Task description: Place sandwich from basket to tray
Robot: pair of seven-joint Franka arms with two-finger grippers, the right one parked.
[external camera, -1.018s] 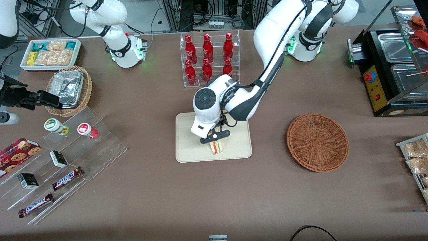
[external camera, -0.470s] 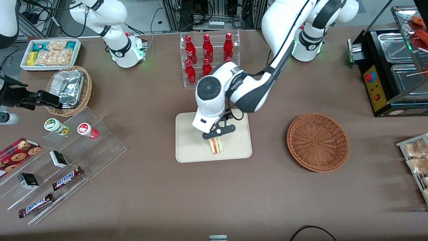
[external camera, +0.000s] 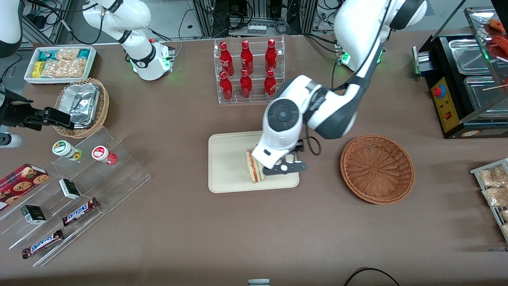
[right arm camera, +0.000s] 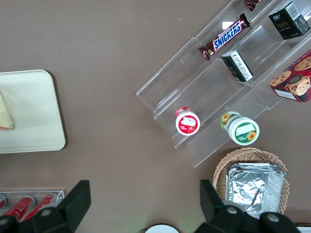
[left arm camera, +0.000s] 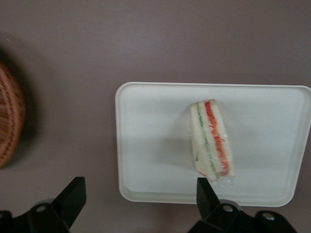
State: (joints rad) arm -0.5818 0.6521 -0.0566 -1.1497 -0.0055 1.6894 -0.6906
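Note:
The sandwich [external camera: 253, 171] lies on the cream tray [external camera: 226, 163], a white wedge whose red and green filling edge faces up. In the left wrist view the sandwich [left arm camera: 212, 141] rests free on the tray [left arm camera: 155, 145], with nothing touching it. My gripper [external camera: 279, 161] hovers above the tray's end nearest the basket [external camera: 377, 169], beside the sandwich. It is open [left arm camera: 140, 195], with nothing between its black fingers [left arm camera: 73, 194]. The reddish-brown basket holds nothing, and its rim [left arm camera: 9, 121] also shows in the left wrist view.
A clear rack of red bottles [external camera: 248, 69] stands farther from the camera than the tray. Acrylic steps with snacks [external camera: 79, 174], a tan basket with a foil container [external camera: 81, 105] and a white snack bin [external camera: 59, 63] lie toward the parked arm's end. A black warmer [external camera: 464, 87] stands at the working arm's end.
My gripper has risen and swung sideways toward the basket. The sandwich stays on the tray.

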